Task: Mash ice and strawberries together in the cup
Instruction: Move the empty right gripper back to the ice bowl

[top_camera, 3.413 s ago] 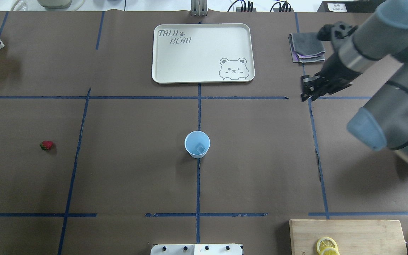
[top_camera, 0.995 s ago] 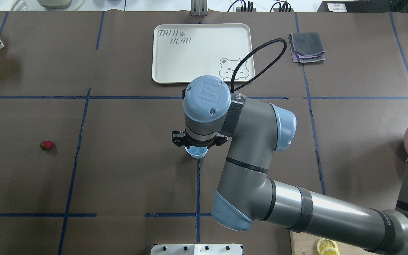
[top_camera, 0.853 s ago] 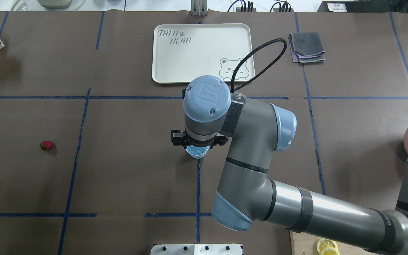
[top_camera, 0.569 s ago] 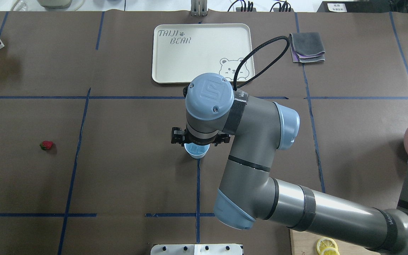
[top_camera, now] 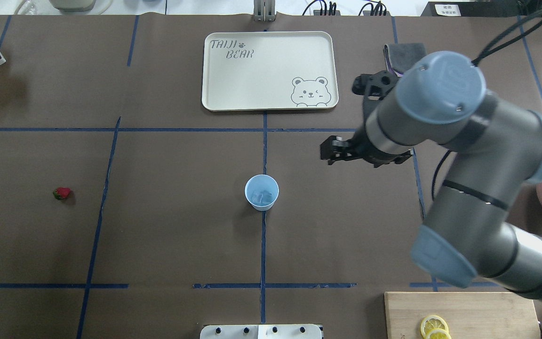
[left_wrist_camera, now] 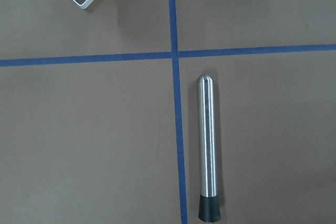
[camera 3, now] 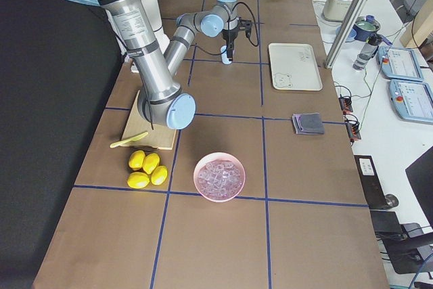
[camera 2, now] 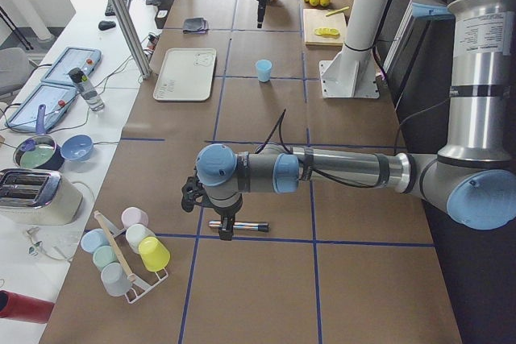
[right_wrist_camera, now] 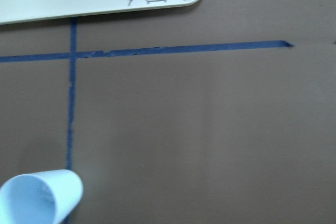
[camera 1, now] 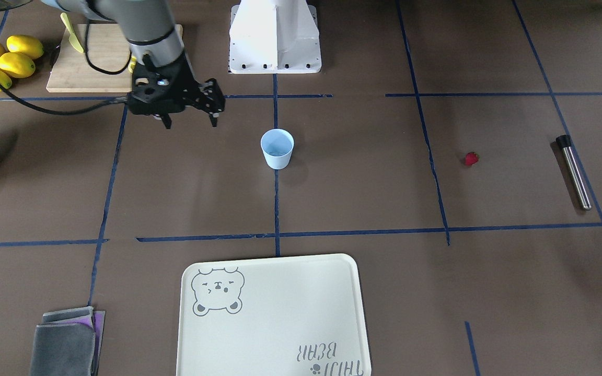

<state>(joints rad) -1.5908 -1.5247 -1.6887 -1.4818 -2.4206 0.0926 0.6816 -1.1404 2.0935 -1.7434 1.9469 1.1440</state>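
The pale blue cup [top_camera: 261, 192] stands upright at the table's middle, with clear ice [top_camera: 262, 196] inside it. It also shows in the front view [camera 1: 277, 148] and at the lower left of the right wrist view [right_wrist_camera: 39, 198]. The red strawberry [top_camera: 62, 192] lies alone far to the left of the cup. My right gripper [camera 1: 190, 117] is open and empty, raised to the right of the cup and apart from it. My left gripper [camera 2: 226, 227] hangs over a steel muddler [left_wrist_camera: 207, 145]; I cannot tell whether it is open or shut.
A cream bear tray [top_camera: 214, 70] lies behind the cup, a folded grey cloth [camera 1: 63, 342] to its right. A pink bowl of ice [camera 3: 219, 176], a cutting board [top_camera: 459, 310] with lemon slices and whole lemons [camera 1: 6, 60] sit at the right. A cup rack [camera 2: 129, 251] stands at the left end.
My right gripper was over the cup with its jaws only a little open; it has since risen and swung away to the right. The cup now holds more ice than 3.4 s ago.
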